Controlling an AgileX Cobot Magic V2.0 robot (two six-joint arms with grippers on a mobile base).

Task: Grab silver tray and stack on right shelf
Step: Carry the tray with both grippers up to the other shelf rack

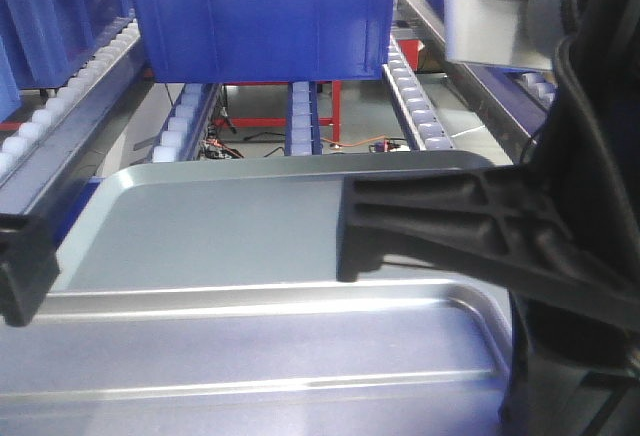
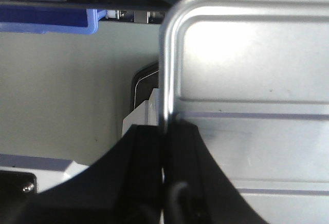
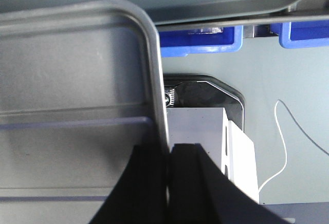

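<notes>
Silver tray — rim in left gripper, right gripper

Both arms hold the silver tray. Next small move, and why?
Probably ease both arms forward together, keeping level: the left gripper and right gripper each clamp a side rim of the silver tray, and the grey tray and roller shelf lie ahead.

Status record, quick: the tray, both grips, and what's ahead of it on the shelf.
held item: silver tray, ribbed floor up
left gripper: shut on the left rim
right gripper: shut on the right rim
directly ahead: grey tray, smooth floor
further up: blue bin on the rollers
shelf: roller rails run away from the camera
tray resting or lifted: cannot tell
</notes>
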